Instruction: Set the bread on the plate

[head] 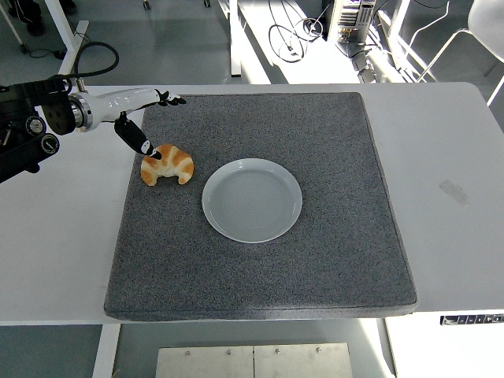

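Bench, white, fills the frame; its near edge runs along the bottom, where a grey panel below it is cut off by the picture's border. At the near right corner a small dark strip sits on the bench edge, too small to read. A faint pale patch lies on the bare bench at right; what it is cannot be told.

A dark grey mat covers the middle of the bench. On it, a little left of centre, rests the plate, pale and round, with nothing on it. The bread, a croissant with both tips pointing toward the near side, lies on the mat just left of the plate and apart from it, close to the mat's left edge.

The left hand comes in from the left above the bread, with its arm largely cut off by the left border. Its fingers are spread and grip nothing: the thumb points down toward the near side, its dark tip at the bread's far left shoulder, though whether it actually touches cannot be made out. The other fingers reach right over the mat's far left corner, seen edge-on and overlapping, so they cannot be counted apart.

Beyond the bench's far edge lie floor, cables and furniture legs, cut off by the top border. The right arm does not show.
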You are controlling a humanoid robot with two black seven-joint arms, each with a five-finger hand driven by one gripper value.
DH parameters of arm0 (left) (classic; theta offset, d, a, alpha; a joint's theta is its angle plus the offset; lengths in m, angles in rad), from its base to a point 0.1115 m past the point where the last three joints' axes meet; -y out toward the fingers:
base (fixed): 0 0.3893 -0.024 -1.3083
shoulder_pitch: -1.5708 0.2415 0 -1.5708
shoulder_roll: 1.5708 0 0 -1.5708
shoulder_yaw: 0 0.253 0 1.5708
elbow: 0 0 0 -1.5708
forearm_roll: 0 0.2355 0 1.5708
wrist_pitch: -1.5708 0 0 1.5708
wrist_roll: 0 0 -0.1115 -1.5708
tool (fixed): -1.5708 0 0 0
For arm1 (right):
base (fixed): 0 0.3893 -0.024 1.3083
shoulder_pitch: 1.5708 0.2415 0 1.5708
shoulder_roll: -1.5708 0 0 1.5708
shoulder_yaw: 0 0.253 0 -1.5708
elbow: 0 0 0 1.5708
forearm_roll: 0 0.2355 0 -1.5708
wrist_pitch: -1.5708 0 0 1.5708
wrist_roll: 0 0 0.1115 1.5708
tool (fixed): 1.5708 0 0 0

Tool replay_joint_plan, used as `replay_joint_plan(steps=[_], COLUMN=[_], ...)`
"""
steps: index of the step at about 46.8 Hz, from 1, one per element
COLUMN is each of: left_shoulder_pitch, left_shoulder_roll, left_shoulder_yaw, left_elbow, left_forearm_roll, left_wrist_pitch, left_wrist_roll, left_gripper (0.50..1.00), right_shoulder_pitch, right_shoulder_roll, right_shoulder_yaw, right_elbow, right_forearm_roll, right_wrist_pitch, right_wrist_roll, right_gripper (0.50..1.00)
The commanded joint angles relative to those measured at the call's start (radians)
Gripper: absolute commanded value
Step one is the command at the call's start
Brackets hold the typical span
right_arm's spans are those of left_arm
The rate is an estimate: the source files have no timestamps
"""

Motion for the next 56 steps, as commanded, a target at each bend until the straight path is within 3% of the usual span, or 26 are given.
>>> replay_joint_plan(steps=[1,17,24,41,56], left_shoulder_pitch=[0.011,-0.002,0.014,0.029,0.064], left_shoulder_roll=[-0.001,-0.006,-0.015,-0.032,-0.066], left_shoulder_yaw=[0.003,0.097,0.105,0.102,0.106], left_elbow=[-0.002,-0.002,0.001,0.008,0.037], left_forearm_roll=[0.008,0.097,0.082,0.073,0.074], left_wrist_pitch=[-0.001,0.003,0.048,0.072,0.131], left_wrist_roll=[0.000,0.014,0.015,0.015,0.014], left_gripper=[0.981,0.968,0.969,0.968,0.968], right_shoulder_pitch=[0.001,0.001,0.001,0.001,0.001], right_shoulder_roll=[0.000,0.000,0.000,0.000,0.000], right_shoulder_yaw=[0.000,0.000,0.000,0.000,0.000], right_elbow=[0.000,0.002,0.000,0.002,0.000], right_forearm_roll=[0.000,0.000,0.000,0.000,-0.001], right_wrist_pitch=[0.000,0.000,0.000,0.000,0.000], right_wrist_roll=[0.000,0.000,0.000,0.000,0.000], right_gripper=[1.000,1.000,1.000,1.000,1.000])
